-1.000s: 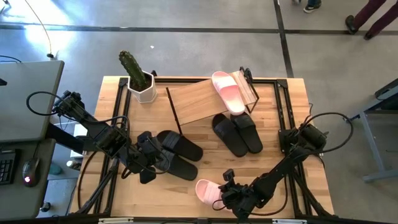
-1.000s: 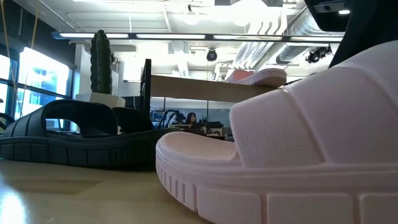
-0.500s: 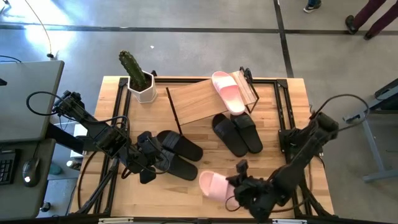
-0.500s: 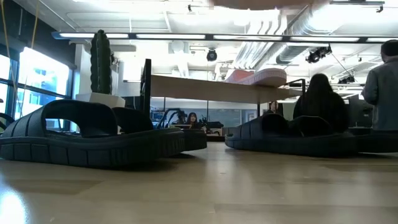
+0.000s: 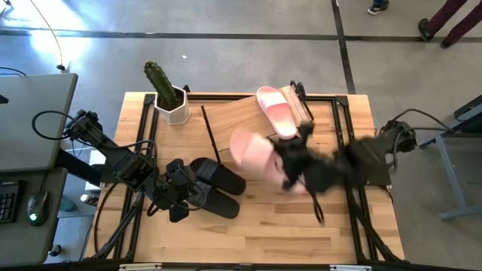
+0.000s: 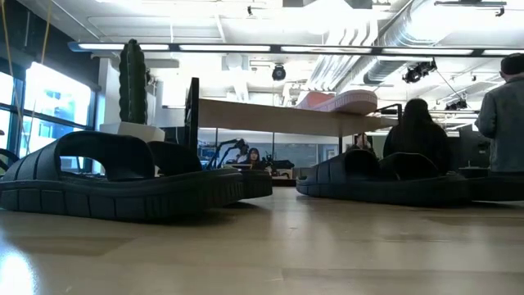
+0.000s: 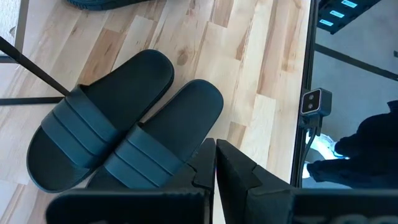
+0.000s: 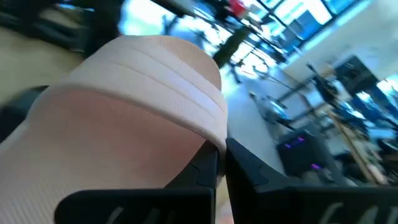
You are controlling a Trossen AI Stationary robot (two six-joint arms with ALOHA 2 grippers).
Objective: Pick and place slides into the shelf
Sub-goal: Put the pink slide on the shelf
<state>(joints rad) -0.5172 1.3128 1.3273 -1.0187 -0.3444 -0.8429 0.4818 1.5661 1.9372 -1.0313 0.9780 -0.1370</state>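
Note:
My right gripper (image 5: 281,163) hangs blurred above the table's middle, shut on a pale pink slide (image 5: 250,154) close to the shelf (image 5: 237,122). The shelf's light plank also shows in the low view (image 6: 270,115), and the other pink slide (image 5: 275,111) lies on top of it. The arm covers most of one black pair (image 6: 385,176) near the shelf. My left gripper (image 7: 215,163) is shut above the toe end of the other black pair (image 7: 124,134), which lies flat on the table's left part (image 5: 217,184). My right gripper pinches the pink slide by the edge of its wide strap (image 8: 208,134) between the two fingers (image 8: 202,171). The slide is lifted clear of the table and sticks out ahead of the fingers toward the table's left. My left gripper: its fingertips do not touch the black slide's heel.
A cactus in a white pot (image 5: 169,96) stands at the table's far left corner. The thin black frame (image 5: 211,135) carries the shelf plank. Bare wood lies along the near edge (image 5: 286,233). People sit and stand in the room beyond (image 6: 422,131).
My right gripper has lifted the pink slide off the table near its near edge and swung it quickly up and toward the far edge. The slide now hangs over the middle by the shelf, turned about. The left arm has kept still.

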